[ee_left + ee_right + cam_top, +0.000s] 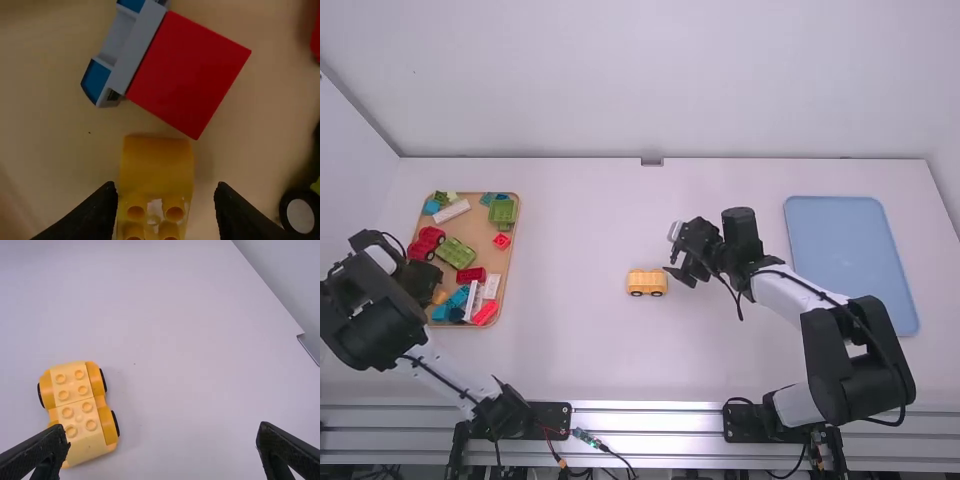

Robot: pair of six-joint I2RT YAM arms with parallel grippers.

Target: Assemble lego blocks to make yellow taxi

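the yellow car body (647,282) stands on its wheels near the middle of the worktop (580,360), studs up. the other piece that matters, a yellow block (157,165) with a rounded end, lies in the wooden tray (470,228), towards that tray's near left corner. the left gripper (166,187) is over it, jaws spread with a side to each flank. the right gripper (161,431) is just beside the car body, its jaws wide apart and holding nothing.

picking up the yellow block looks like the step in hand. i'd centre the jaws first, since one side sits nearer than the other, then close squarely and lift straight up; the red block (190,70) is close enough to get nudged. later, line up the studs before pressing down, with the right gripper steadying the car body so it can't roll.

the worktop is white and smooth, with a blue tray (845,250) towards its far right corner. a metal rail (650,412) runs along the near edge, and pale walls (650,80) rise behind.
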